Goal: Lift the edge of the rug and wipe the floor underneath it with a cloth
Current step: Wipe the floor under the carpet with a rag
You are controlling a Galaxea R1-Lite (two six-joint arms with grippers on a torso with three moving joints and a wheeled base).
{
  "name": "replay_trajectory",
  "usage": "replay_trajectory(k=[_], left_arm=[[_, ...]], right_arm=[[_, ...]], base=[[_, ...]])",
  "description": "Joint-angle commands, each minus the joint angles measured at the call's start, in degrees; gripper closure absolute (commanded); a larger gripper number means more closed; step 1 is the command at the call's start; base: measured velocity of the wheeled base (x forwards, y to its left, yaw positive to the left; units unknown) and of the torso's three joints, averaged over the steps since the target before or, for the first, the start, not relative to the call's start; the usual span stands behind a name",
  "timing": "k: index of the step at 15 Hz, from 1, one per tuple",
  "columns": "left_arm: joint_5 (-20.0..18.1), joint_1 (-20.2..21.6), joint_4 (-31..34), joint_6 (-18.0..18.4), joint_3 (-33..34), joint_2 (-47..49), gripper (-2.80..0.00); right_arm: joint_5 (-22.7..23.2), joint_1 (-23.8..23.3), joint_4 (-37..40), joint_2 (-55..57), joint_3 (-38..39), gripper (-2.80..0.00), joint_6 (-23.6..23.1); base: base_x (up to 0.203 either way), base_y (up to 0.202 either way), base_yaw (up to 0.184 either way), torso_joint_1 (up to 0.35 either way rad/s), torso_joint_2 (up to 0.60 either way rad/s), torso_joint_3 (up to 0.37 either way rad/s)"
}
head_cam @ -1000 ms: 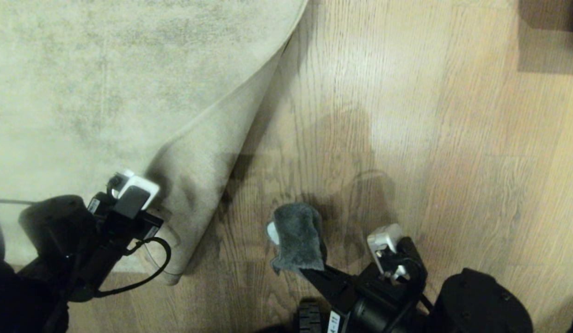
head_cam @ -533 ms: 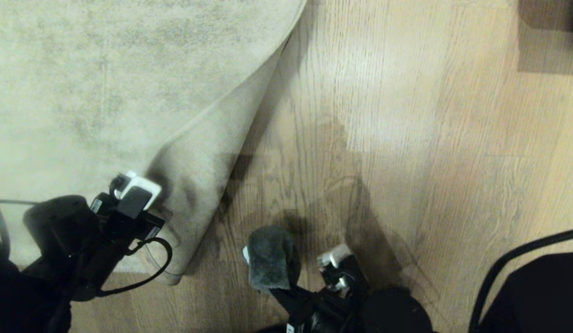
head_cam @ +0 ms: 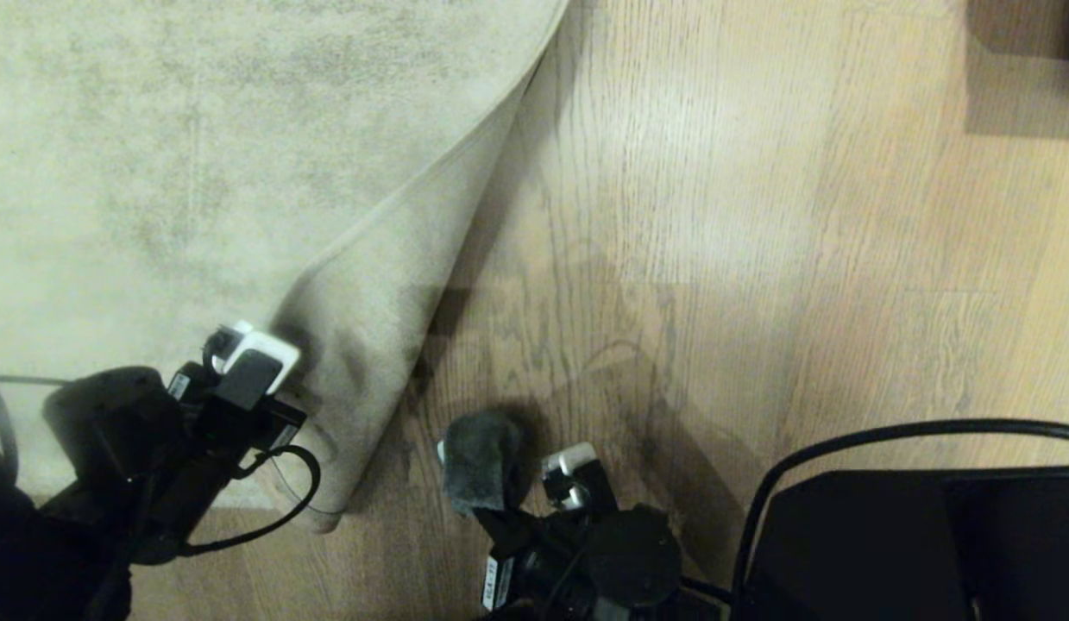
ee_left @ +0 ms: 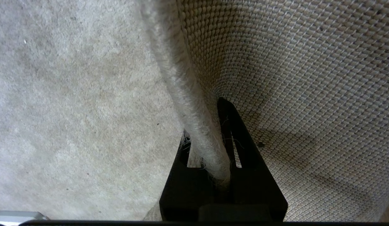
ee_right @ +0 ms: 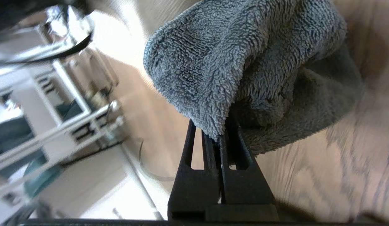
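Cloth (head_cam: 478, 463) has slid back toward me across the floor (head_cam: 758, 259), squeezed tight in my right gripper (ee_right: 220, 138), so that bit got a wipe. My left gripper (ee_left: 210, 147) still pinches the rug edge (ee_left: 185, 94), holding it up

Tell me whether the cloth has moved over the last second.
Yes. The cloth, held in the right tool, slid back toward the robot and closer to the lifted rug edge.

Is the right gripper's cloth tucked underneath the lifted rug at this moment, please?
No, the cloth in the right gripper sits over bare floor, apart from the rug edge.
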Motion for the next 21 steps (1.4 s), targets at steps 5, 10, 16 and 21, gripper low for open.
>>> replay_trajectory(k=[5, 10, 16, 21], left_arm=[[0.6, 0.0, -0.5, 0.0, -0.5, 0.8, 0.0], [0.6, 0.0, -0.5, 0.1, -0.5, 0.7, 0.0], [0.6, 0.0, -0.5, 0.1, -0.5, 0.5, 0.0], [0.6, 0.0, -0.5, 0.1, -0.6, 0.5, 0.0]], right_arm=[[-0.1, -7.1, -2.8, 2.7, -7.2, 0.0, -3.4], [0.0, -10.9, -2.8, -4.6, -8.4, 0.0, -4.3], [0.1, -13.2, -2.8, -16.3, -0.1, 0.0, -7.1], [0.1, -13.2, -2.8, -26.2, 9.8, 0.0, -9.6]], base=[[0.0, 0.0, 0.0, 0.0, 0.0, 0.0], [0.0, 0.0, 0.0, 0.0, 0.0, 0.0], [0.0, 0.0, 0.0, 0.0, 0.0, 0.0], [0.0, 0.0, 0.0, 0.0, 0.0, 0.0]])
